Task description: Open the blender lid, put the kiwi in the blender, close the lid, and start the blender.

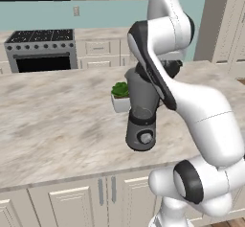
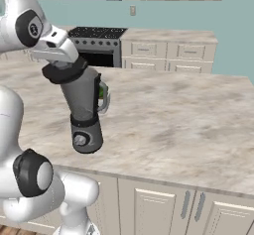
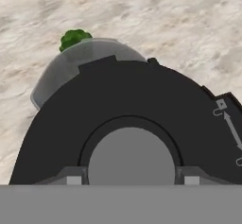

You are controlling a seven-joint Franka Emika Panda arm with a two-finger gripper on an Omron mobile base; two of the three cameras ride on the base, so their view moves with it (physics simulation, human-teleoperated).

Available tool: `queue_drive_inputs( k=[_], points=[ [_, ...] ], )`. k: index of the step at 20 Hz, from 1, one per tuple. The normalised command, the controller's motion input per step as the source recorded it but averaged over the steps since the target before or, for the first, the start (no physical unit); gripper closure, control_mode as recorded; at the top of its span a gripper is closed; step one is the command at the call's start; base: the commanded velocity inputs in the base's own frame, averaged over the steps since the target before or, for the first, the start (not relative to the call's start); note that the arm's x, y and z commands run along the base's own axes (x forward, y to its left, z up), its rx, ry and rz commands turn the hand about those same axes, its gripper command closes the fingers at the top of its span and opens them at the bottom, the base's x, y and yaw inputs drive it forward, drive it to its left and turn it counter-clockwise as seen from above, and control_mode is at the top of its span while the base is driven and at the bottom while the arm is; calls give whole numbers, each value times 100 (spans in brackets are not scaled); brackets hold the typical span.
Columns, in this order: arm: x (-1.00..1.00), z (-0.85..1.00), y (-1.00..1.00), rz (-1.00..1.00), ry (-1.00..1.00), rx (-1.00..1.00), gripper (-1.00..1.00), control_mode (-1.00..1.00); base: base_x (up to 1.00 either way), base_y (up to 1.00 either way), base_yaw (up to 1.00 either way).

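Hand view puts the gripper straddling the grey knob of the blender lid, fingertips on either side; actual contact is unclear. Small white arrow marks on the lid show no readable writing. Right base view shows the blender on the counter, its dial visible; the arm hides the lid there. A plant sits behind.

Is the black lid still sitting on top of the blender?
No, in the hand view the lid is off to one side of the top of the blender, with the gripper straddling its grey knob.
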Motion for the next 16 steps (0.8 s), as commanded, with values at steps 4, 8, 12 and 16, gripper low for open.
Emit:
queue_drive_inputs(
  k=[4,8,12,16],
  points=[
    [49,-33,0,-2,1,10,100,-100,0,0,0],
    [59,-9,0,-4,2,11,100,-100,0,0,0],
    [53,0,0,-9,1,4,100,-100,0,0,0],
    [51,0,0,-10,4,0,100,-100,0,0,0]
  ],
)
